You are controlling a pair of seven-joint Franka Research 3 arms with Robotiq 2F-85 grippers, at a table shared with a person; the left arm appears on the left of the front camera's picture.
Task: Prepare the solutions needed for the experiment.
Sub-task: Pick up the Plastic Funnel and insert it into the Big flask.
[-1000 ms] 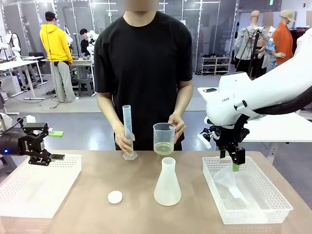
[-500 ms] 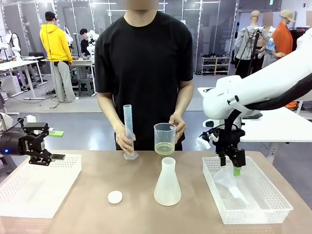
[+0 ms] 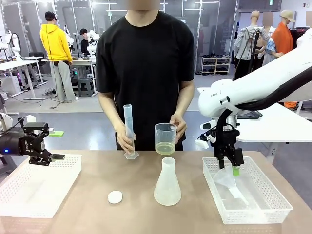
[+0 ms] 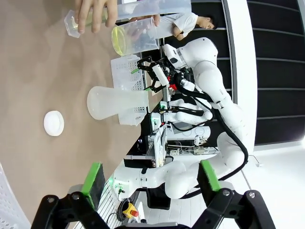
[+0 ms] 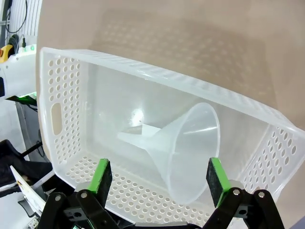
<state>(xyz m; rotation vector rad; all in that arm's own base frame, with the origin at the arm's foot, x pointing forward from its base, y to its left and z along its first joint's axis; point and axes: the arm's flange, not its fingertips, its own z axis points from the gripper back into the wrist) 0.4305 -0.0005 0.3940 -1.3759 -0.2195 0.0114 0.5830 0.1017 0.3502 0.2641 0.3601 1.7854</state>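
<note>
Seemingly empty, though its clear walls make that hard to judge, the flask (image 3: pixel 167 187) stands mid-table; the solutions (image 3: pixel 165 148) form a shallow yellow layer in the beaker (image 3: pixel 165 132) in the person's hand (image 3: pixel 178 126). The right gripper (image 3: pixel 233 165) gapes over the funnel (image 5: pixel 186 148) lying in its basket (image 3: pixel 253 213); the left gripper (image 3: pixel 54 145) gapes, empty.

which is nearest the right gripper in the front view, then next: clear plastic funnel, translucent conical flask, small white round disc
1. Clear plastic funnel, directly under the right gripper.
2. Translucent conical flask, table centre.
3. Small white round disc, farther left.
</note>
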